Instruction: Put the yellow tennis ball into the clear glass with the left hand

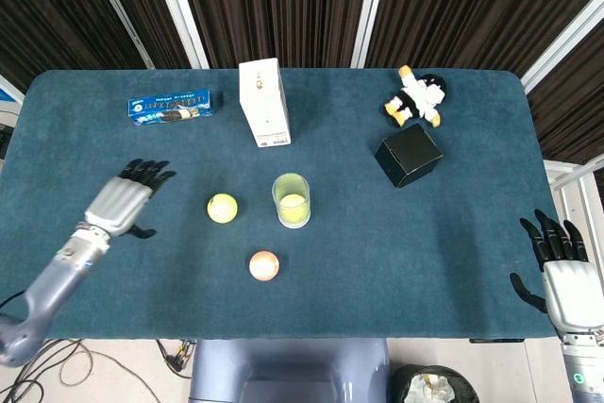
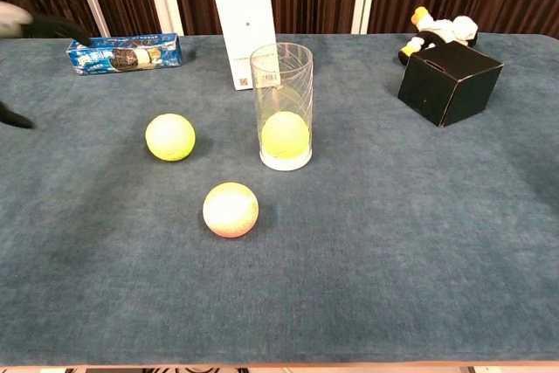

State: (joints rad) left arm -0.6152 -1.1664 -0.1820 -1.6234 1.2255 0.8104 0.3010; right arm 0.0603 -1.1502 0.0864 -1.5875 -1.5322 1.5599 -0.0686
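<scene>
A yellow tennis ball (image 1: 222, 208) (image 2: 170, 137) lies on the blue table, just left of the upright clear glass (image 1: 291, 199) (image 2: 281, 104). Inside the glass sits another yellow ball (image 2: 285, 134). My left hand (image 1: 125, 200) hovers over the table to the left of the loose ball, fingers spread and holding nothing; only its blurred edge (image 2: 26, 24) shows in the chest view. My right hand (image 1: 563, 274) hangs open off the table's right edge.
An orange-pink ball (image 1: 264, 265) (image 2: 231, 210) lies in front of the glass. Behind it stands a white carton (image 1: 263, 101). A blue biscuit pack (image 1: 170, 107) is at the back left, a black box (image 1: 408, 154) and a plush toy (image 1: 415, 96) at the back right.
</scene>
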